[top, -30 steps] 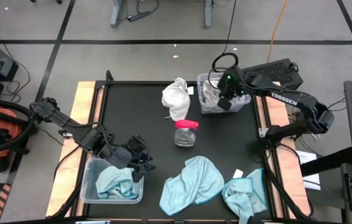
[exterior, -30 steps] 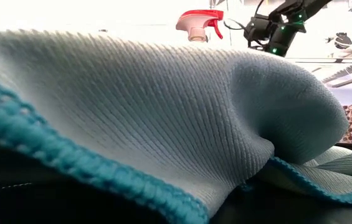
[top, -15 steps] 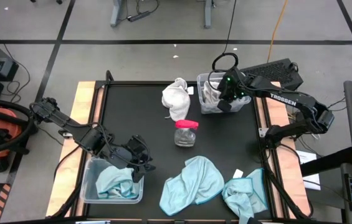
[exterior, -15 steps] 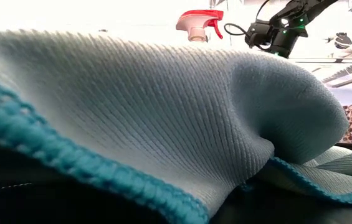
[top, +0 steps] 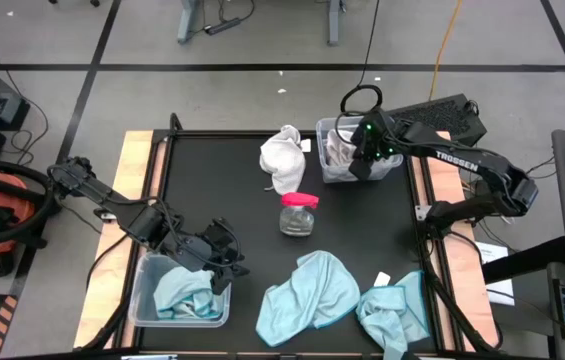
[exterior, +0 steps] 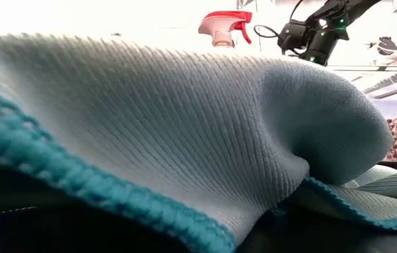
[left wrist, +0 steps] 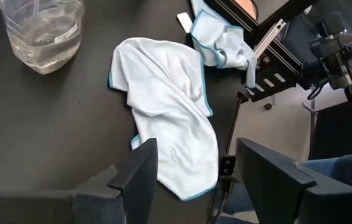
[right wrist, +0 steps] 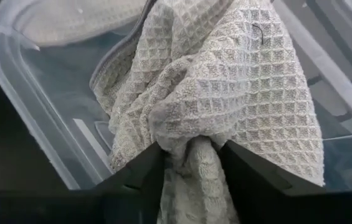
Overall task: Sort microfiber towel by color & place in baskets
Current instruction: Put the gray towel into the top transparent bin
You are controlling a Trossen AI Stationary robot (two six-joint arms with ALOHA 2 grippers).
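Nearest the front edge lie two light-blue towels (top: 307,293), one beside the other (top: 394,310), both yet to be sorted. At near left the left gripper (top: 224,262) waits with its jaws released and empty, at the right end of the near basket (top: 142,296), which already holds a blue towel (top: 182,293). Mid-table stands the red-topped spray bottle; beyond it a white towel (top: 283,157) lies loose. At far right the right gripper (top: 360,162) hangs over the far basket (top: 326,130), jaws loosening on a grey waffle towel (right wrist: 225,106). To do this step well, the judgement is to lower the cloth inside the walls before letting go — so no corner drapes over the rim — then lift straight up.
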